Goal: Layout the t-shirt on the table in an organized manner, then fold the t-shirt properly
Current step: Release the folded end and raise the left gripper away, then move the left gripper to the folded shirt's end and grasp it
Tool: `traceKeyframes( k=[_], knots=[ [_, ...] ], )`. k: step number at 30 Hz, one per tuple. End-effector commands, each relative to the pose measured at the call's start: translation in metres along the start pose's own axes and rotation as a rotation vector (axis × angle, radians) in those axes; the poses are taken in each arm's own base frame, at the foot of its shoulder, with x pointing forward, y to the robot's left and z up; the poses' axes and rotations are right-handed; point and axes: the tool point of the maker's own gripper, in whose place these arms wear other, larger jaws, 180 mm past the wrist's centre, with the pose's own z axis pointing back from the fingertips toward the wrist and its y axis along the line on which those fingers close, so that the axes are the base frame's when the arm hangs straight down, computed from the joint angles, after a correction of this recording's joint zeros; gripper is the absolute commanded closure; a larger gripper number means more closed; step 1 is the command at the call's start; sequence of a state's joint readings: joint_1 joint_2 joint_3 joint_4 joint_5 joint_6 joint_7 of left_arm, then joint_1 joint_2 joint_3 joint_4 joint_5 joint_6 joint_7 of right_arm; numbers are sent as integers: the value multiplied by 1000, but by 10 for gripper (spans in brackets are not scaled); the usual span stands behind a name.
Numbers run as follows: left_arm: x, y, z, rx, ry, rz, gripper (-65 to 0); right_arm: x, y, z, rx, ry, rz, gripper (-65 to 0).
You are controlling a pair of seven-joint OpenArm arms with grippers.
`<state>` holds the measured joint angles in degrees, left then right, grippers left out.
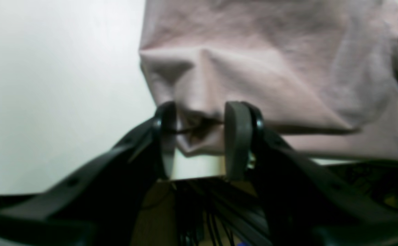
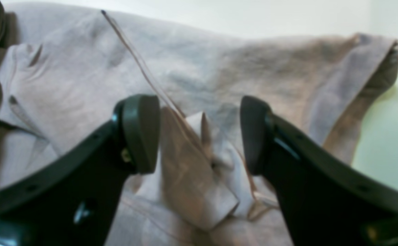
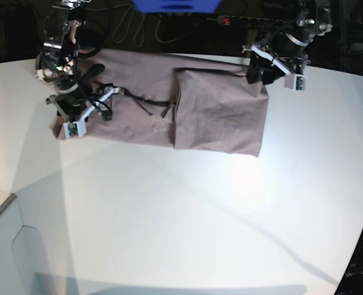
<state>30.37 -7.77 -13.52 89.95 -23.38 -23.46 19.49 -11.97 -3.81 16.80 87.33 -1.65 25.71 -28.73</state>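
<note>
On the white tabletop, toward its far edge, the t-shirt was spread with 1 side folded over. The left fingers were part open at a bunched corner. The right fingers were held wide above crumpled cloth.

Blue box at far edge; cables & power strip behind.
</note>
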Motion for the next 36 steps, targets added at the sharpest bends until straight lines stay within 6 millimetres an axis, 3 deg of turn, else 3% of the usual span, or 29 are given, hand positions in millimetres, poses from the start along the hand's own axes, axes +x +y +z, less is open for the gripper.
traceKeyframes(
  k=[1, 6, 9, 16, 28, 36],
  knots=[
    [19, -6, 4, -19, -61, -16, -231, 15, -1, 1, 1, -49, 2, -377],
    [42, -16, 8, -39, -123, -45, -231, 15, -1, 1, 1, -49, 2, -377],
    [60, -18, -1, -44, -159, -53, -231, 15, -1, 1, 1, -49, 2, -377],
    [39, -8, -29, -27, -102, 16, -231, 15, -1, 1, 1, -49, 2, -377],
    [-8, 8, -31, 5, 5, 70, -231, 20, 0, 0, 2, -58, 2, -377],
    [-11, 10, -31, 9, 12, 74, -231, 21, -1, 0, 1, -61, 4, -379]
  ],
)
